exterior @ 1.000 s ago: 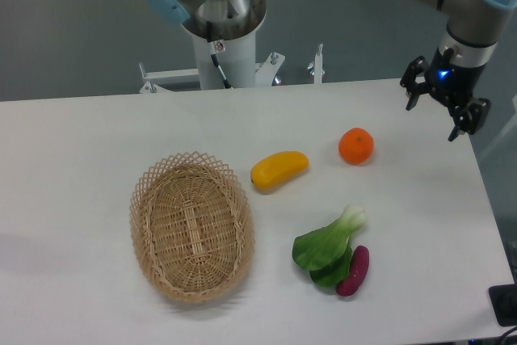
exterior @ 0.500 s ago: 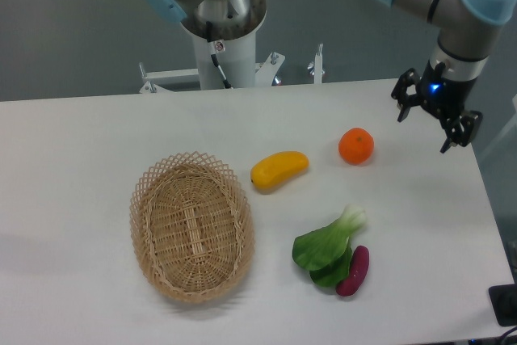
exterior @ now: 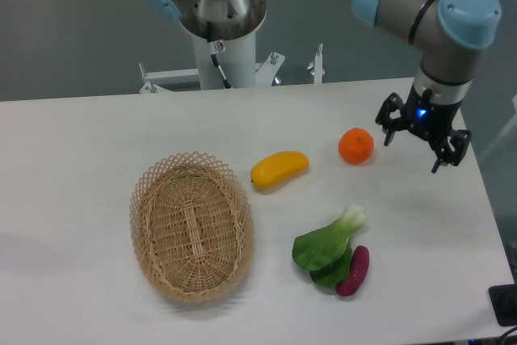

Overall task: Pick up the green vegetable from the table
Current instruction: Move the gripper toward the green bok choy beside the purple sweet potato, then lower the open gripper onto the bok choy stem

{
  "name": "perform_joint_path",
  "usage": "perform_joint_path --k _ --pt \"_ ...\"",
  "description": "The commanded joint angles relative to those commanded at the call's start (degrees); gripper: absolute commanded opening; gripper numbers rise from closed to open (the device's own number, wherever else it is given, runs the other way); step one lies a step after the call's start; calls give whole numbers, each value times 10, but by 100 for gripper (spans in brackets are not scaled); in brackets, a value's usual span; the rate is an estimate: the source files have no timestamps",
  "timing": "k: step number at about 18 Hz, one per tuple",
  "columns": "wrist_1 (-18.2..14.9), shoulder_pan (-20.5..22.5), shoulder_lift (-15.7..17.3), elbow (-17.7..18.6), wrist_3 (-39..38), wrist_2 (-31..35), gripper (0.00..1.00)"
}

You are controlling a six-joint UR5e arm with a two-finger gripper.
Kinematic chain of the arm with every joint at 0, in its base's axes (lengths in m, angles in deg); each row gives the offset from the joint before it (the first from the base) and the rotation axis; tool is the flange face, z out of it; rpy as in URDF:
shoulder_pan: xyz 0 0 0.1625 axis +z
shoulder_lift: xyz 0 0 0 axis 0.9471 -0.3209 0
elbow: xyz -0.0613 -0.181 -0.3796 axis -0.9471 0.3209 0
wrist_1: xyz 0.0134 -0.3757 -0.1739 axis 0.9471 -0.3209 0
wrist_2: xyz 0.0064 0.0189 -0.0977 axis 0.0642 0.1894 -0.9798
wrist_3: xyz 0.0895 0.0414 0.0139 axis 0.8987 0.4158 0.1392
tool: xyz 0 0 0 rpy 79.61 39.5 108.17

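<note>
Only one view here, the fixed camera looking down at the table [exterior: 97, 135]; the pincer [exterior: 418, 138] hangs over the far right side, just right of the orange [exterior: 356, 145], with its fingers spread apart and nothing between them, so it's released and empty.

The bok choy [exterior: 327, 241] lies well apart from the pincer, toward the near edge and off to the camera's left of it; so the move that's coming looks like a diagonal run, nearer the camera and leftward, then down. Its long axis runs slantwise: pale stalk end up toward the far right, dark leaves fanning to the near left. The purple piece [exterior: 354, 270] sits touching or just about touching the leaves on the near-right side; I'd guess that's the thing to watch, since a sloppy close could catch it too. The stalk end looks like the cleaner place to grab, it's free on all sides; the fingers would want to straddle across that slant, not along it.

The mango [exterior: 279, 169] and the basket [exterior: 192, 226] are further left and out of the way.

Compared with a second ago: the pincer has slid left and a bit nearer the camera, from out by the table's right edge to beside the orange; the arm's elbow has swung into the picture more. Everything on the table sits where it was.
</note>
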State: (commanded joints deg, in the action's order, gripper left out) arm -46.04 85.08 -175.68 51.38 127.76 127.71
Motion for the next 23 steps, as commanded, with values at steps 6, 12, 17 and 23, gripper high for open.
perform_joint_path --k 6,12,17,23 --pt "10 -13 -36 7 -3 -1 100" --pt "21 -33 -49 42 4 5 100" --pt "126 -48 -63 89 6 56 100" --pt "137 -48 -67 99 -3 54 100"
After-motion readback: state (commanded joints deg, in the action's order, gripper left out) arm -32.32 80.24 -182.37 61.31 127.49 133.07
